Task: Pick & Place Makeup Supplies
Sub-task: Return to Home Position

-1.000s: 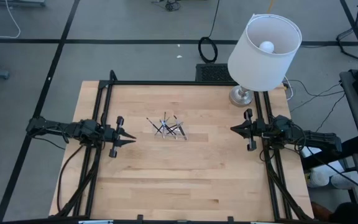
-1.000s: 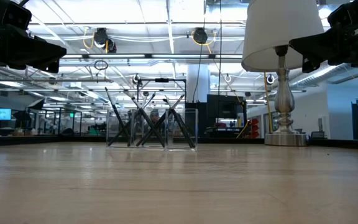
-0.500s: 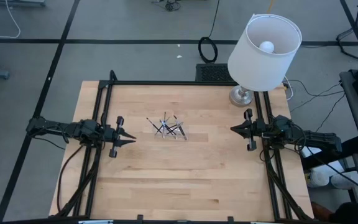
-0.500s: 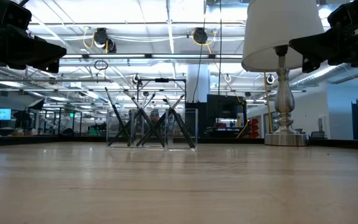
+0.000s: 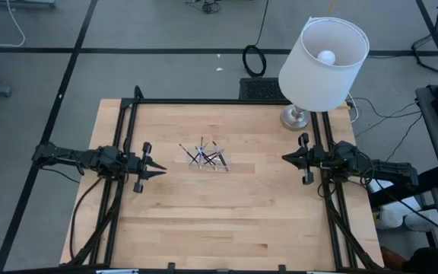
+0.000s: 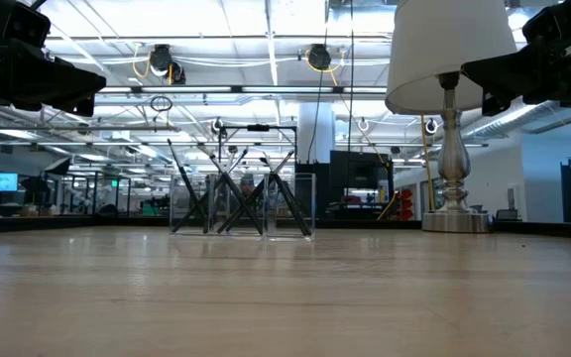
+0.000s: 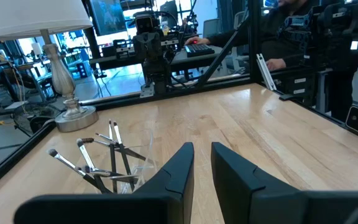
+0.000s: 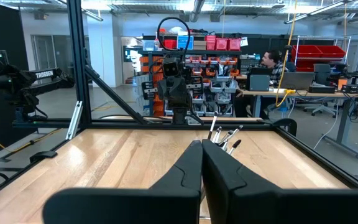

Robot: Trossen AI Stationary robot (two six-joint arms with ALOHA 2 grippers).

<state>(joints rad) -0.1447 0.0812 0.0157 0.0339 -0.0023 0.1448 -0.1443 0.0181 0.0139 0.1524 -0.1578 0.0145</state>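
Every makeup stick [image 5: 204, 156] in view stood crossed inside the clear organizer [image 5: 223, 166] on the counter [image 5: 226, 221], so the job looked finished. The left end effector [image 5: 160, 173], slightly parted, and the right end effector [image 5: 286, 157], clenched, hung empty at opposite sides.
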